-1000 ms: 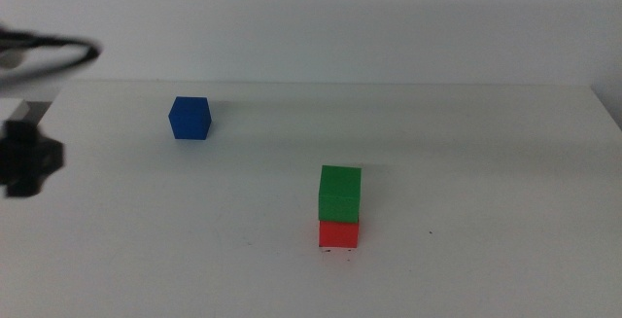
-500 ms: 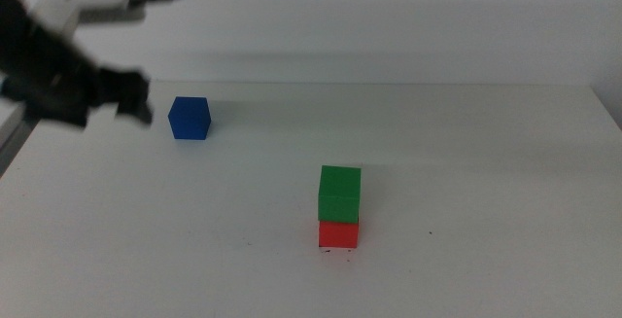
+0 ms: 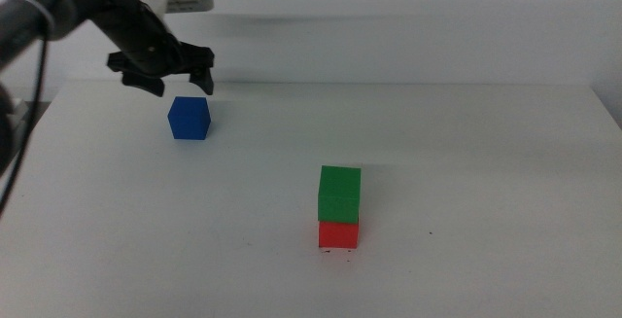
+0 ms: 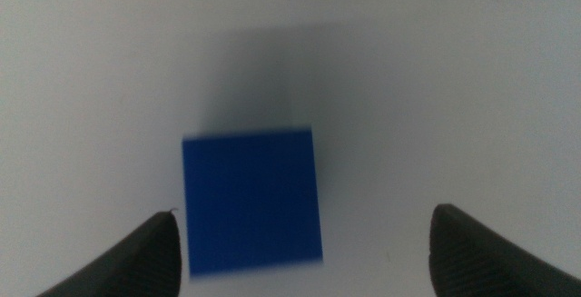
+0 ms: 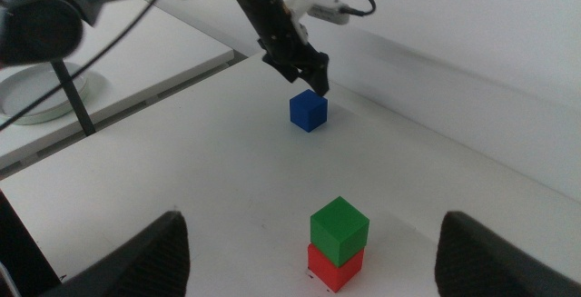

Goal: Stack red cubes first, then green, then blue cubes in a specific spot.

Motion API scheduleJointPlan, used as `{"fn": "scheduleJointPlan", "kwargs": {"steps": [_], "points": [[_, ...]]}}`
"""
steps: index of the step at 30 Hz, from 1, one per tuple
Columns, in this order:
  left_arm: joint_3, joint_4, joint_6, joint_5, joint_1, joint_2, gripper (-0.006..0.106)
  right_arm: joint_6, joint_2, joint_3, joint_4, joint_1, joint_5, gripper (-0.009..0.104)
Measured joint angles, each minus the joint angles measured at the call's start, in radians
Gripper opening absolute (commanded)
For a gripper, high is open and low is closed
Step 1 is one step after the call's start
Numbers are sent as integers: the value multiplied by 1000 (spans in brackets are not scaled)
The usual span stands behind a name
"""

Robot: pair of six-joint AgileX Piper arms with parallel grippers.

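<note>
The blue cube (image 3: 190, 119) sits alone at the far left of the table. My left gripper (image 3: 181, 87) hovers open just above and behind it. In the left wrist view the blue cube (image 4: 252, 197) lies between that gripper's (image 4: 304, 212) spread jaws, closer to one jaw and touching neither. The green cube (image 3: 340, 194) rests on the red cube (image 3: 338, 234) at the table's middle front, covering the specific spot, where tiny specks (image 3: 336, 251) show at the red cube's base. My right gripper (image 5: 313, 217) waits open, raised and out of the middle view, looking at the green cube (image 5: 339, 229), the red cube (image 5: 334, 268) and the blue cube (image 5: 309, 111).
A small dark speck (image 3: 431, 232) marks the tabletop right of the stack. Off the table's left side, a white dish (image 5: 41, 93) sits on a lower surface. The table's far edge (image 3: 389, 85) runs just behind the blue cube.
My left arm swung in from the left edge, down and to the right, and now hangs over the blue cube. The cubes have not moved.
</note>
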Motion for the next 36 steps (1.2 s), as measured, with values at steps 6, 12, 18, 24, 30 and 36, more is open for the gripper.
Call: {"fn": "scheduleJointPlan", "kwargs": {"steps": [6,12,18,24,30,36], "points": [[-90,21,-23,-34,-5,119,93,0,0,0,0,0,0,81],[-90,83,-60,-74,-5,164,93,0,0,0,0,0,0,81],[-90,101,-60,-110,-5,186,88,0,0,0,0,0,0,81],[-90,78,-56,-120,-5,194,52,0,0,0,0,0,0,81],[-95,49,-44,-69,-5,189,-2,0,0,0,0,0,0,81],[55,40,-71,-5,-27,-16,-2,0,0,0,0,0,0,81]]}}
